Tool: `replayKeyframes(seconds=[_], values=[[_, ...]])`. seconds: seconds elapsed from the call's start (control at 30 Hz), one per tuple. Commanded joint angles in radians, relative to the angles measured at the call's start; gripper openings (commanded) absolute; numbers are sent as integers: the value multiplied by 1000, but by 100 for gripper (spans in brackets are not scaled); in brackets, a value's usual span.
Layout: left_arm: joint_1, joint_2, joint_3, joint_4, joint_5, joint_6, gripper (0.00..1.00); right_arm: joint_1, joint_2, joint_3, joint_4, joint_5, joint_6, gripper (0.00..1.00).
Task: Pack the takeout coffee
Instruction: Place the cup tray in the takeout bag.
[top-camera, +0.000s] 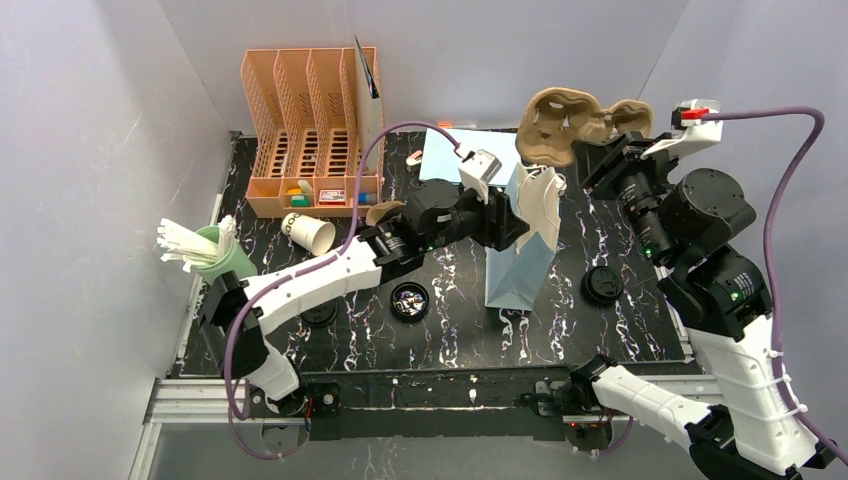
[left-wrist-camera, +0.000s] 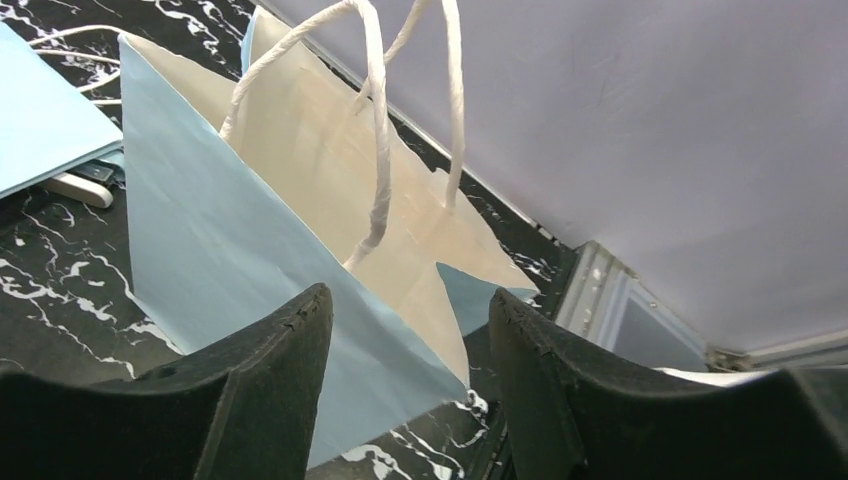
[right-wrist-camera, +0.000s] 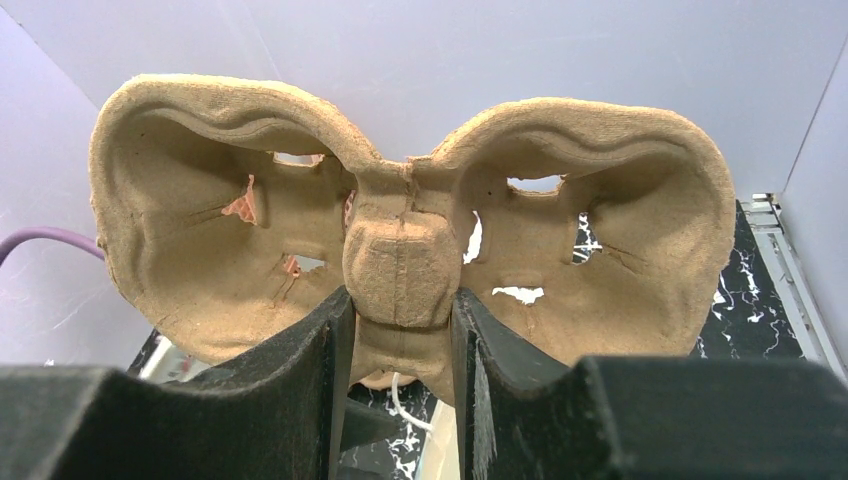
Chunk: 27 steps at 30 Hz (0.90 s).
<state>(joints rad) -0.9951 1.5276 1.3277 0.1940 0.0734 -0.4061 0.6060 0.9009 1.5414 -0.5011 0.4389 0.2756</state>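
Little of the packing is judged done. The carrier (right-wrist-camera: 410, 200) is held above the far right corner of the tabletop (top-camera: 450, 340), its centre ridge pinched by the right gripper (right-wrist-camera: 400, 300), and both wells are seen empty. The bag (top-camera: 520, 260) stands near the middle, with the left gripper (left-wrist-camera: 408, 298) spread apart at its mouth. A loose black lid lies toward the right edge and a paper cup on its side at the left; neither is loaded yet.

Even diffuse overhead light, soft shadows, sharp throughout; wrist views' near foreground slightly blurred.
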Motion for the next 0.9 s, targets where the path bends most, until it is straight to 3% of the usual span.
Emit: replayKeyframes(seconds=[0.0,0.13,0.3,0.5,0.6,0.7,0.77,0.87], values=[[-19,34,73,26,-110,47,50,0,-19,2,1,0,-21,30],[-19,59,94,-8,-170,30,36,0,-22,3,-11,-59,-38,30],[-19,78,103,-22,-210,22,35,-2,-25,-10,-17,-124,-47,30],[-19,129,172,-90,-269,13,44,-1,-27,-27,-11,-154,-37,29],[-19,155,213,-132,-253,1,60,-1,-25,-26,-15,-153,-36,29],[-20,162,226,-141,-236,-16,69,-1,-26,-27,-16,-150,-36,29],[-21,165,228,-143,-244,-24,69,-1,-29,-30,-13,-142,-34,28],[-22,175,238,-162,-278,-30,57,-1,-31,-34,-11,-141,-31,28]])
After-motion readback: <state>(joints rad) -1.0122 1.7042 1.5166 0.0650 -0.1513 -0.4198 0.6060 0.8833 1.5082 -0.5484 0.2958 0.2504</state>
